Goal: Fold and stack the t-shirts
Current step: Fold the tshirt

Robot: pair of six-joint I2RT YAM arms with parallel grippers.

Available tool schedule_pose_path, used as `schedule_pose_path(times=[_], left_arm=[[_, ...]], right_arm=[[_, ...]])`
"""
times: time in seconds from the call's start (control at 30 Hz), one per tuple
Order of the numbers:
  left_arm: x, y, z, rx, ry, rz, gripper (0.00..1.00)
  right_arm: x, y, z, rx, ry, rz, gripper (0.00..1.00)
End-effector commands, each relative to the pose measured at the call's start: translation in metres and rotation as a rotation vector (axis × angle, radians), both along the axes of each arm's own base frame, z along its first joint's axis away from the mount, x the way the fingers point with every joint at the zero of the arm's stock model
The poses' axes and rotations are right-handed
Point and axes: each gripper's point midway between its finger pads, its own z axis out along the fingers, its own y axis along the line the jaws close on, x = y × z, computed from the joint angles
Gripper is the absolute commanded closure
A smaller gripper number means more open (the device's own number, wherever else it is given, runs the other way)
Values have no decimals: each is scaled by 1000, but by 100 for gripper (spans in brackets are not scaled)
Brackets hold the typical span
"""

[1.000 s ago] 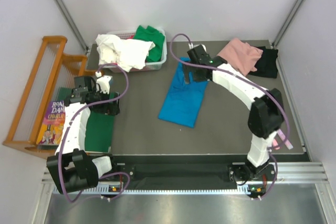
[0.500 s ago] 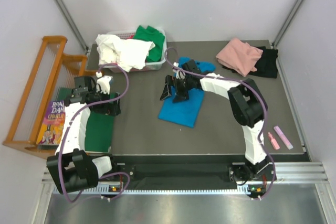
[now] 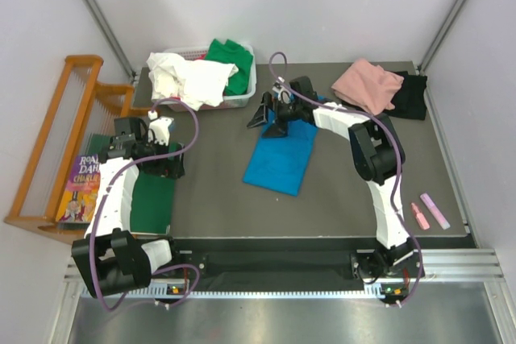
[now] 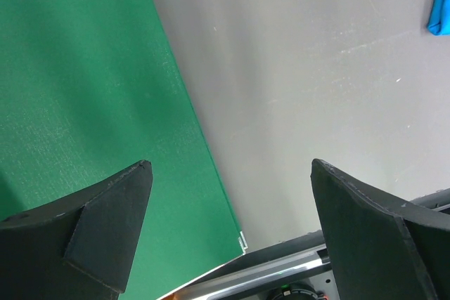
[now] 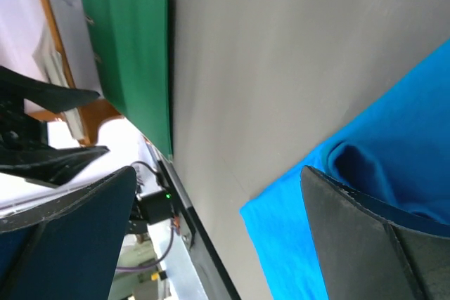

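Right jaws, wide, hover at the far-left corner of the blue t-shirt [image 3: 284, 157]: lower, pinch only its edge off the worktop [image 3: 218, 191]; left jaws wide over the green board [image 4: 84, 103]

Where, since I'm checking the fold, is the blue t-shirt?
In the top view, the blue t-shirt lies mid-table, nearer than and right of the basket, the open right hand at its far-left corner.

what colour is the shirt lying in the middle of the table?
Bright blue, plain: the shirt shows clearest in the top view.
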Motion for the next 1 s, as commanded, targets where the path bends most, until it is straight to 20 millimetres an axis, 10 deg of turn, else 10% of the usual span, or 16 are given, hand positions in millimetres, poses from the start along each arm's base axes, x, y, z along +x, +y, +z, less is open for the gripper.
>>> schedule_pose_path(times=[0.0, 0.5, 0.8, 0.97], left_arm=[[2, 4, 8, 30, -39, -17, 1], [-6, 7, 22, 67, -66, -31, 1], [-10, 4, 41, 67, -97, -46, 1], [-14, 2, 54, 68, -117, -50, 1]], right_arm=[[21, 2, 13, 64, -33, -13, 0], [47, -15, -34, 27, 52, -53, 0], [44, -36, 72, 101, -124, -64, 0], [14, -63, 71, 115, -123, -127, 0]])
